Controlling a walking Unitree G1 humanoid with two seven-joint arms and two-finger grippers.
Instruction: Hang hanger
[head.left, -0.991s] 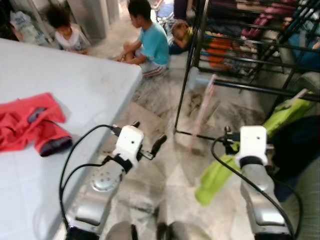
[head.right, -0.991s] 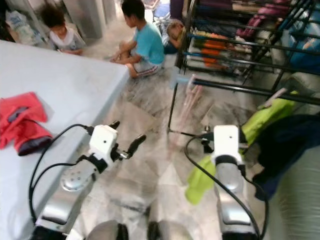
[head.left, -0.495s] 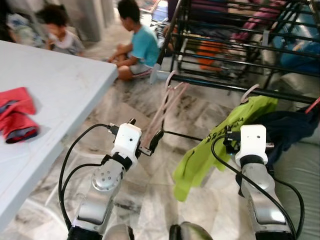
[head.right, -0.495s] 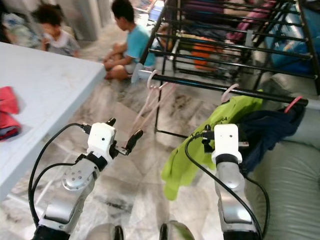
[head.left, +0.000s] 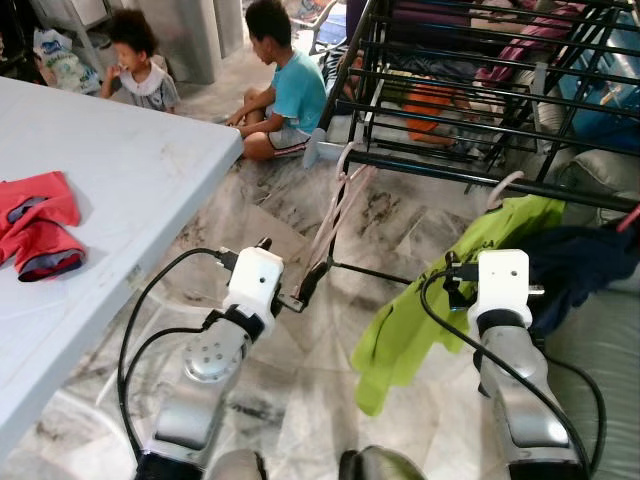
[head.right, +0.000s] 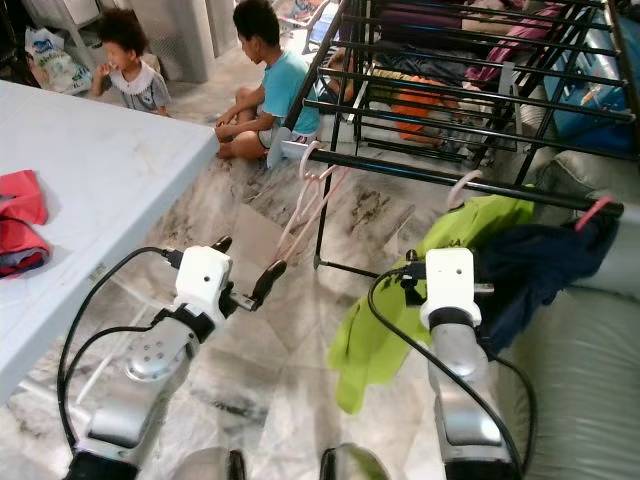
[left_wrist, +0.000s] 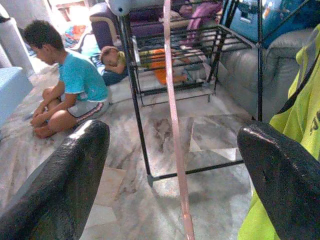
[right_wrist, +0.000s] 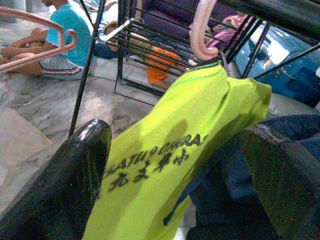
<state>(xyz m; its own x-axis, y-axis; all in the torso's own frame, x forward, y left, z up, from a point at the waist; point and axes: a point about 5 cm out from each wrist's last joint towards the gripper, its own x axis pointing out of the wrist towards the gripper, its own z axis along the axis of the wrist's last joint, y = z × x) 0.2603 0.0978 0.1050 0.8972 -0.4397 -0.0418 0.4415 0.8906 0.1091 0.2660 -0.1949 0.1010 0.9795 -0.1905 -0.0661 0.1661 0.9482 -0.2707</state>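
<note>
Beyond both grippers' parted, empty fingers, the bare pink plastic hanger (left_wrist: 172, 100) hangs hooked on the black metal rack rail (head.right: 440, 176), apparently placed.

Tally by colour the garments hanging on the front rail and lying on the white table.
Lime green shirt: 1
Navy garment: 1
Red garment: 1
Total: 3

The floor (head.left: 300, 400) looks like glossy veined marble. The rack (head.right: 480, 180) is thin black metal. The hanger (left_wrist: 172, 110) seems smooth pink plastic. The shirt (right_wrist: 165, 165) is soft lime cloth. The surface (head.left: 120, 180) is matt pale grey.
</note>
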